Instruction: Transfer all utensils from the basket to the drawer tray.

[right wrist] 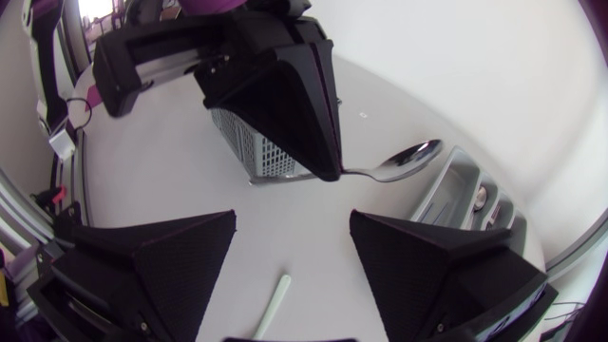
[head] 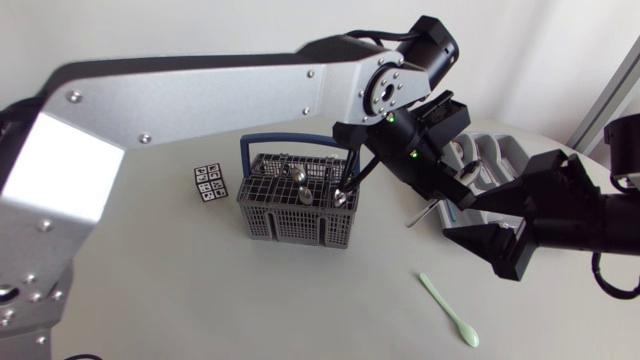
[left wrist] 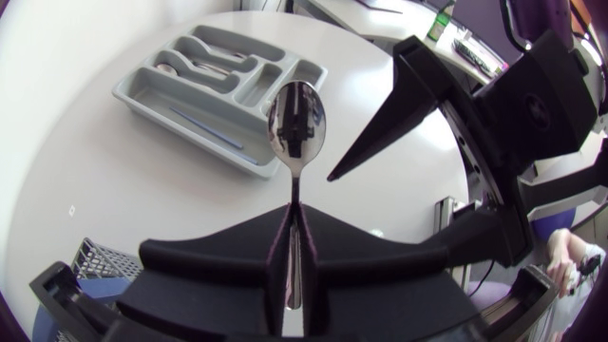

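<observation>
My left gripper point(head: 432, 198) is shut on the handle of a metal spoon point(left wrist: 296, 123), held above the table between the grey wire basket point(head: 298, 205) and the grey drawer tray point(head: 500, 150). The spoon's bowl point(right wrist: 407, 160) sticks out ahead of the fingertips toward the tray point(left wrist: 218, 85). My right gripper point(head: 480, 215) stands open just to the right of it, fingers spread wide with nothing between them point(right wrist: 293, 223). The basket still holds several metal utensils. The tray has cutlery in some of its compartments.
A pale green plastic spoon point(head: 450, 310) lies on the table in front of the right gripper. A small black-and-white marker cube point(head: 209, 183) stands left of the basket. The left arm's big silver link spans the table's left half.
</observation>
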Robot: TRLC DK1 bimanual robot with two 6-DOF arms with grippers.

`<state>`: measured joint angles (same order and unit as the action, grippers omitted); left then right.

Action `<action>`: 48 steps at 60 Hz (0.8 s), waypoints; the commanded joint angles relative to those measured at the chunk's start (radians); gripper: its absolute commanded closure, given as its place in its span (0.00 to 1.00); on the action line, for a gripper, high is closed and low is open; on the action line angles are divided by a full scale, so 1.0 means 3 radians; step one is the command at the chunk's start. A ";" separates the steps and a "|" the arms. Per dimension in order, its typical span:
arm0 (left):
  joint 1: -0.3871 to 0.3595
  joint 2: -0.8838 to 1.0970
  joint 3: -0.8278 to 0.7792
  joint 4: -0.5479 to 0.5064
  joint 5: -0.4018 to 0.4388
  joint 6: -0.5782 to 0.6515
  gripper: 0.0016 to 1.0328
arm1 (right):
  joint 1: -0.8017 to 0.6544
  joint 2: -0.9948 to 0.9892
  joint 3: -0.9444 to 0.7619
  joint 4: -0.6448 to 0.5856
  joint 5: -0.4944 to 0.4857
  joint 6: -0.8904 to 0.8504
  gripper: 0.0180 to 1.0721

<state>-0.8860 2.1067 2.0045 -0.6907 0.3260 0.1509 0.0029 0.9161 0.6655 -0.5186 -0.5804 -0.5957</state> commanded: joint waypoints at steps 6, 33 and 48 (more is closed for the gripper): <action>0.0146 -0.0324 -0.0433 0.0630 0.0197 -0.0610 0.97 | 0.0118 0.0295 0.0211 0.0179 -0.0059 0.0830 0.28; 0.0146 -0.0585 -0.0919 0.1612 0.0207 -0.1244 0.97 | 0.0083 0.0771 0.0512 0.0803 -0.0177 0.1648 0.50; 0.0172 -0.0656 -0.1083 0.1873 -0.0023 -0.1301 0.97 | -0.0004 0.0843 0.0548 0.0813 -0.0213 0.1709 0.87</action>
<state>-0.8406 1.9491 1.7096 -0.1543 0.3325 -0.2100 0.0139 1.1584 0.8108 -0.2840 -0.6304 -0.1108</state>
